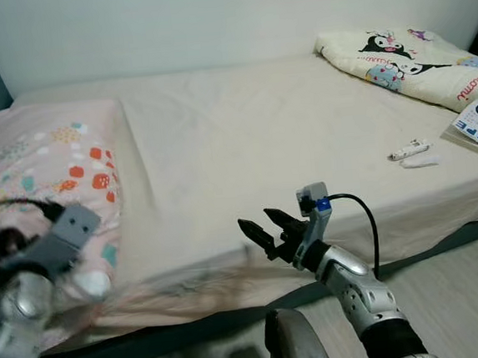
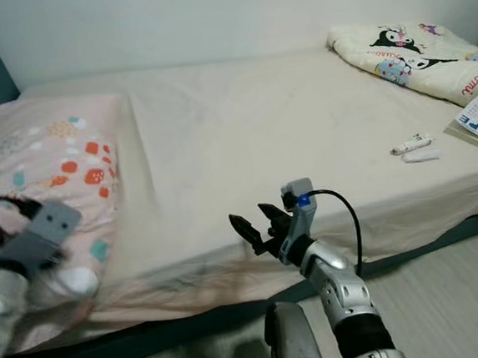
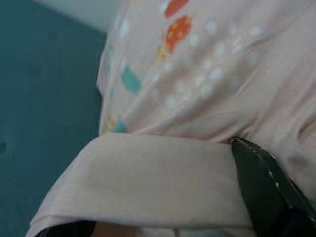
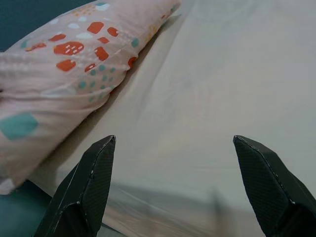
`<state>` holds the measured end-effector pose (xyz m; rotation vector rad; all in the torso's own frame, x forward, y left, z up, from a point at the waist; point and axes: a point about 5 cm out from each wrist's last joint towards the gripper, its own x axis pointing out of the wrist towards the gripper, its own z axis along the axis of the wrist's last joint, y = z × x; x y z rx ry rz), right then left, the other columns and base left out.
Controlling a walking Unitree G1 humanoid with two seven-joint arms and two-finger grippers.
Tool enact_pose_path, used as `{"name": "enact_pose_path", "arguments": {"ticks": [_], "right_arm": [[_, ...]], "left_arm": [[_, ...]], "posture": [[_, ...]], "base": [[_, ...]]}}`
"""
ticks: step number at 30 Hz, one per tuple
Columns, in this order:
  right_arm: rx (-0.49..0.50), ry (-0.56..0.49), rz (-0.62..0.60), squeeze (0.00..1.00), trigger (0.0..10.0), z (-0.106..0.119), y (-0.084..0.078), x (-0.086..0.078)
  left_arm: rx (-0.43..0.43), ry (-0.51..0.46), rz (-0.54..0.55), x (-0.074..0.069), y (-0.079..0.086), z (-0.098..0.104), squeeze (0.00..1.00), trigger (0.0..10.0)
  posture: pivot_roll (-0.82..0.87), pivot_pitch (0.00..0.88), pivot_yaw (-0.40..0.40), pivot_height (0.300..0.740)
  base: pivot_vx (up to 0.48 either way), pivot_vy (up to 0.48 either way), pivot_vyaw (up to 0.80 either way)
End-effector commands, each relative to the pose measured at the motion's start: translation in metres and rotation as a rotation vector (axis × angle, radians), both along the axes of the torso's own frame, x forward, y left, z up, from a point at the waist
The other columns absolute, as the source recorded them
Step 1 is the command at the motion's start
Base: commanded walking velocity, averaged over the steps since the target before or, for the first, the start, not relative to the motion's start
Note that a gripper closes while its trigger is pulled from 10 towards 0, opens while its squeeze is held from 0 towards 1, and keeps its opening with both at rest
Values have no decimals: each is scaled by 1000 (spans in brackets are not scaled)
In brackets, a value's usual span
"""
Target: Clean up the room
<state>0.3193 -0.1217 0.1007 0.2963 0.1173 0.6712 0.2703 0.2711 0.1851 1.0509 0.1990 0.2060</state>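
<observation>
Left gripper blurred at pink pillow on bed, pillow cloth bunched between fingers, grip unclear. Right gripper spread wide, empty, at mattress edge. Risk: thin pinch slips, pillow drags off bed.

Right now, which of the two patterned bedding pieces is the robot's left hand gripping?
The pink pillow with orange and teal spots, at the robot's left. The left hand pinches its edge. The cream cartoon quilt lies untouched at the far right corner.
</observation>
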Motion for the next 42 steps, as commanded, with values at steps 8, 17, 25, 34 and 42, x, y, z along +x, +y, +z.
{"name": "enact_pose_path", "arguments": {"ticks": [8,17,25,34,42], "right_arm": [[-8,1,-23,0,10000,-1,-6,2],[-13,-6,-42,0,10000,1,-13,5],[-12,-8,-51,0,10000,1,-16,7],[-3,-11,-59,0,10000,1,-16,8],[-14,-11,-66,0,10000,1,-19,8]], "left_arm": [[-13,521,-433,-28,-26,0,0,10000],[-29,890,-546,-67,-28,-10,0,10000],[-139,963,-767,-84,-49,13,0,10000],[-447,695,-991,-75,-79,19,0,10000],[-704,578,-698,-34,-90,-32,0,10000]], "posture": [[-104,40,-94,444],[-104,22,-91,444],[-88,11,-84,444],[-91,18,-79,444],[-107,22,-78,444]], "base": [[0,0,0],[0,0,0],[0,0,0],[0,0,0],[0,0,0]]}}
